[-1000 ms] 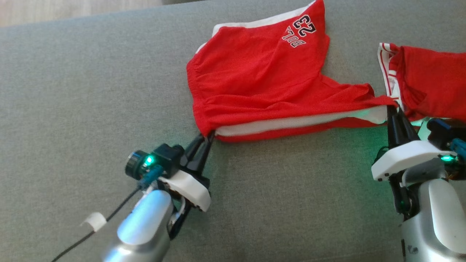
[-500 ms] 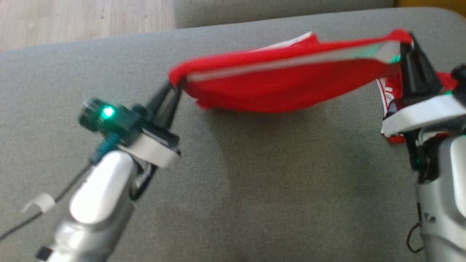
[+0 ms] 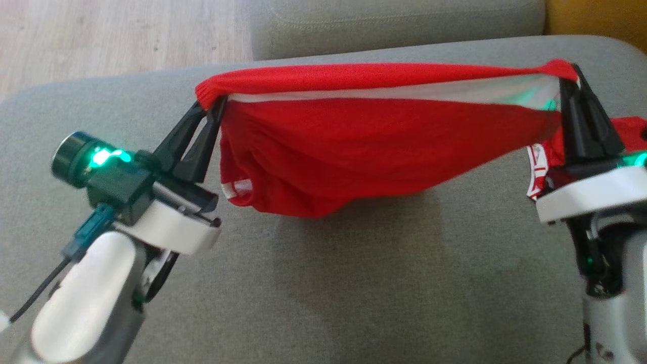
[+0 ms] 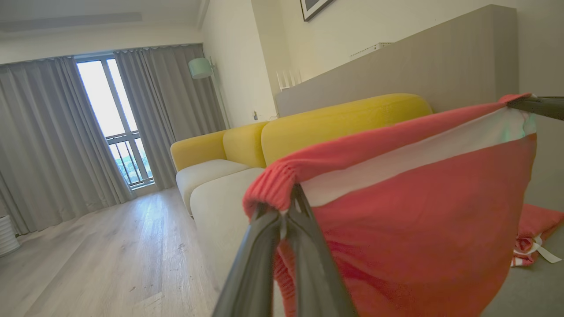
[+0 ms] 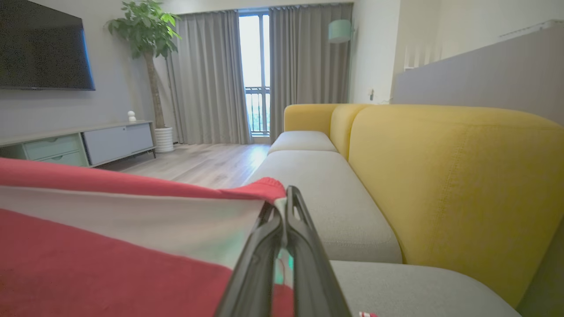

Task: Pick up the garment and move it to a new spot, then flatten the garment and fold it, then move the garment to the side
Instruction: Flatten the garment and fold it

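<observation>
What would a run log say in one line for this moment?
step: pick-up | left end effector: shut on shorts | right end effector: shut on shorts | shorts: stretched between both, hanging over sofa

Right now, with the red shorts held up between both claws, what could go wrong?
The left claw and right claw pinch only the corners of the shorts; pulling apart may slip one free. The other red garment lies close to the right claw and might snag when the shorts come down.

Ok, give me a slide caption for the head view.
Left pincer and right pincer hold red garment stretched above grey sofa.
</observation>
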Available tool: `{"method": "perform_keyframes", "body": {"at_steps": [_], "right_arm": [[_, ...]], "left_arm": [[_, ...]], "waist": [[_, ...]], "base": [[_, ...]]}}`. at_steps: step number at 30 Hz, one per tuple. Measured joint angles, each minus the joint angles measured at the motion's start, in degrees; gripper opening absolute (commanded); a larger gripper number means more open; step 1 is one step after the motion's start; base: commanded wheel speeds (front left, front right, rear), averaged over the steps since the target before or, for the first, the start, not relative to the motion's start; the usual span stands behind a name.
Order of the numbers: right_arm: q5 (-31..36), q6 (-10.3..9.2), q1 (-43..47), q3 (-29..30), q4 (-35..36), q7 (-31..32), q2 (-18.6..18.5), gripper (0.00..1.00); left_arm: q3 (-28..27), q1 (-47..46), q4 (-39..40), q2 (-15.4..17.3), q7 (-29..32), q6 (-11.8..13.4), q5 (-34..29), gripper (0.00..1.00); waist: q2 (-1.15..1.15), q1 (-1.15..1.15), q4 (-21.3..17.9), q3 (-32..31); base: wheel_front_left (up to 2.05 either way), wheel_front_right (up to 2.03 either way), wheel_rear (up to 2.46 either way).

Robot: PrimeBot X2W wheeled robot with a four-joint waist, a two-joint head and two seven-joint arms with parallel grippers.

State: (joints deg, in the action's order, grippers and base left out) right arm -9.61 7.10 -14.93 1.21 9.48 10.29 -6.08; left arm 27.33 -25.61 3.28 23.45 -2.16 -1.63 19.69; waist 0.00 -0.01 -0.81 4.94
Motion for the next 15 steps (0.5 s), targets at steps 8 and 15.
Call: {"method": "perform_keyframes", "body": {"at_steps": [8,15], "right_arm": [[0.48,0.0,-1.48,1.01,4.87,6.12,-0.02,0.0],[-2.11,0.0,-25.18,-3.22,-8.96,9.91,-4.28,0.0]], "left_arm": [[-1.31,-1.98,5.99,3.55,6.57,-0.96,0.85,0.0],[1.68,-23.68,-7.1,3.45,9.76,-5.36,1.87,0.0]], "waist": [[0.0,0.01,0.85,4.03],[0.0,0.03,0.98,11.59]], "base": [[0.0,0.0,0.0],[0.0,0.0,0.0]]}}
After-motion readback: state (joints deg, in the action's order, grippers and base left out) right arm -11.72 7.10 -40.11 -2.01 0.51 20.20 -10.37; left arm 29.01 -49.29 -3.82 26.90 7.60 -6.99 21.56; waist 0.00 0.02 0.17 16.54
